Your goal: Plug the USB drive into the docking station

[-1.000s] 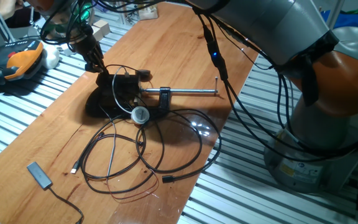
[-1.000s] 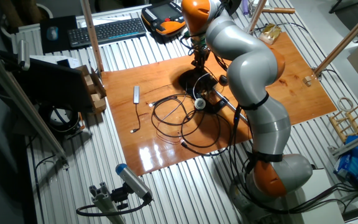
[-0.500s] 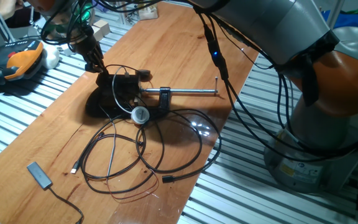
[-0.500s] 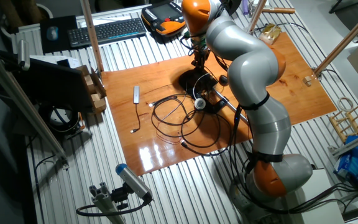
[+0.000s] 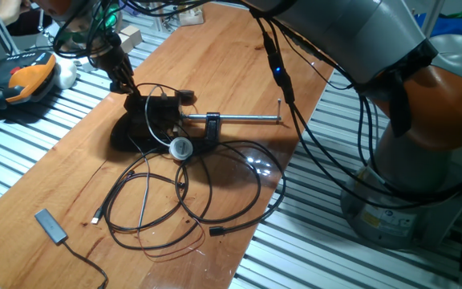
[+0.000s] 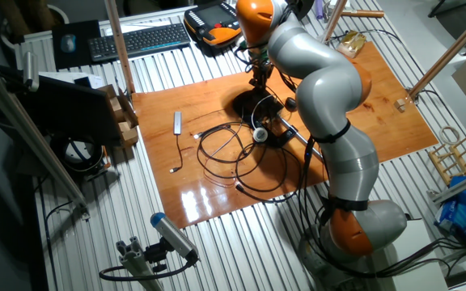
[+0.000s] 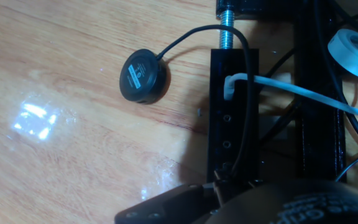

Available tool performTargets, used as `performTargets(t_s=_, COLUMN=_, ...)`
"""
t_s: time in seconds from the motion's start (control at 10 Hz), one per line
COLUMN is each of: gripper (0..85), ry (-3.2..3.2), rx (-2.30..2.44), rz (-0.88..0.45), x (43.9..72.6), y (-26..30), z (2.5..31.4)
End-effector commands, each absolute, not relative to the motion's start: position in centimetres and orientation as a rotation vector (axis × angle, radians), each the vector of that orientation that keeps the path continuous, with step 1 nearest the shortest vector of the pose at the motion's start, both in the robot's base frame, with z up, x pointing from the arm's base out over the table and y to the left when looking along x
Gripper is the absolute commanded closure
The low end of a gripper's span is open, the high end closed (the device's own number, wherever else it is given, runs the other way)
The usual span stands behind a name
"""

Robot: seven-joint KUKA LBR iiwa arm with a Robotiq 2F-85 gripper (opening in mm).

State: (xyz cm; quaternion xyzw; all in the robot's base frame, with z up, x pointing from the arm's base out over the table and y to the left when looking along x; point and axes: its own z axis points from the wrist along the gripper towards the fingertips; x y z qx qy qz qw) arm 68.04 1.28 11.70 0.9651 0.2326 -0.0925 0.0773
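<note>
**Arm at rest over the docking station: nothing has shifted over the last second**

We see the gripper exactly where it was a second ago, tip down at the docking station. Such stillness suggests we are at the seating stage. The jaws stand nearly closed, but we cannot make out the USB drive; we judge it is at the fingertips. In the side view a clamp lies at three o'clock of the box, cable loops at five o'clock, and a round black puck at nine o'clock in the hand view.
</note>
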Motion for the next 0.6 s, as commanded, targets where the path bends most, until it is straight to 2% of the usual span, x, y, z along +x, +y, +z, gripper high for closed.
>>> performTargets(t_s=0.0, gripper=85.0, ry=0.698, rx=2.89, rz=-0.278, x=68.0, y=1.25, z=11.72)
performTargets(t_s=0.5, gripper=85.0, ry=0.706, rx=2.891, rz=-0.289, x=67.8, y=1.3, z=11.86)
